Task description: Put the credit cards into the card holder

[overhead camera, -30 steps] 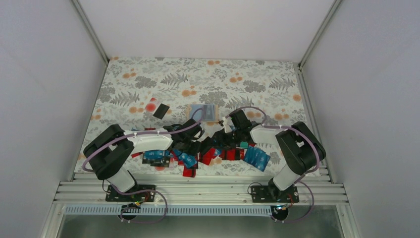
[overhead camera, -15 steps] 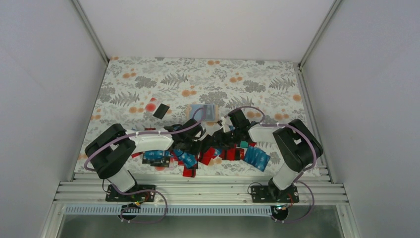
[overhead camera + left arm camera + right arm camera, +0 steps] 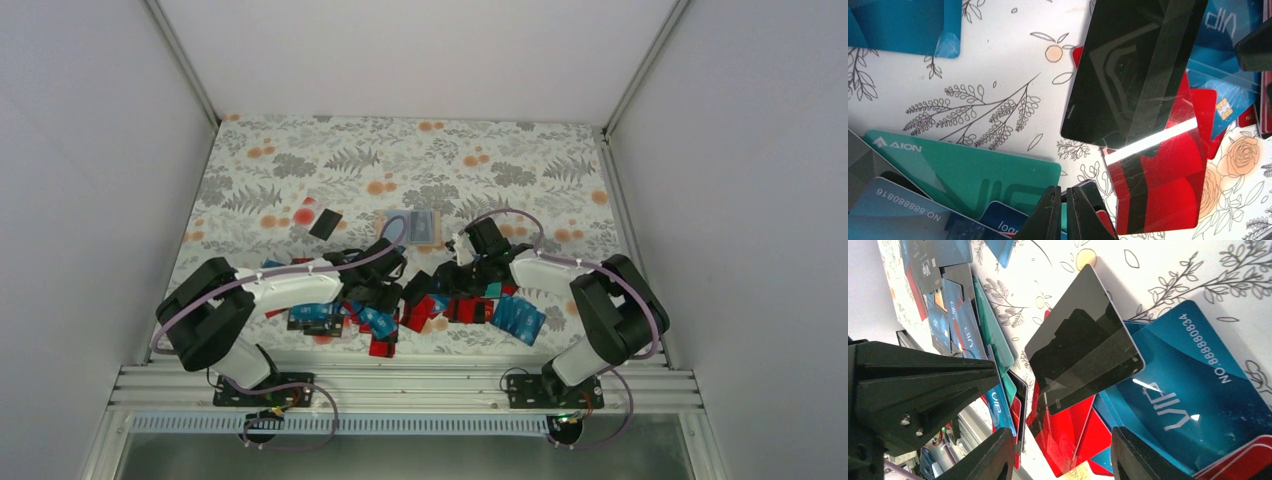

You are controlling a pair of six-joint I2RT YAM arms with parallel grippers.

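Left wrist: teal card point(image 3: 963, 175) reads AION, left gripper point(image 3: 1063, 194) pressed together. Right gripper point(image 3: 1060, 442) spread; black card point(image 3: 1083, 355) overlaps blue VIP card point(image 3: 1193, 400).

A surface point(image 3: 300, 160) lies under a cloth printed with grey ferns and orange blossoms. White walls point(image 3: 90, 150) stand on three sides of the surface, and a ribbed metal rail point(image 3: 400, 385) runs along its near edge.

Your left arm point(image 3: 290, 285) and right arm point(image 3: 545, 270) cover the middle of the card pile point(image 3: 515, 318) — cards beneath cannot be counted. Card holder point(image 3: 413, 227): too small to read. Left wrist view — black card point(image 3: 1128, 70) cut off at top edge.
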